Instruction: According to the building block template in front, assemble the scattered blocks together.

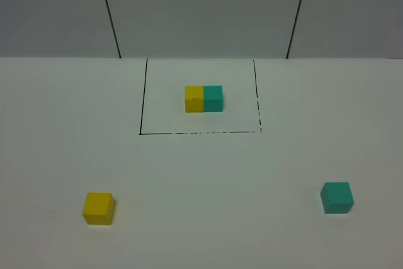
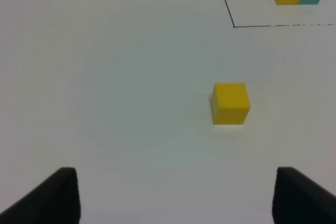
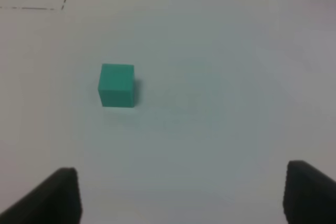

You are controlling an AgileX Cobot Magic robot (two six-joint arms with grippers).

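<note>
A plain white table (image 1: 201, 237) meets a grey panelled wall (image 1: 201, 11) split by two dark seams (image 1: 109, 14).

Lab-style test setup: plain white tabletop (image 1: 208, 218), grey panelled backdrop (image 1: 201, 11), drawn black rectangle (image 1: 157, 133).

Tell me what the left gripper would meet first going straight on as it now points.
Likely the loose yellow cube, ahead within the open span of the left gripper, though off centre; depth is unclear.
</note>
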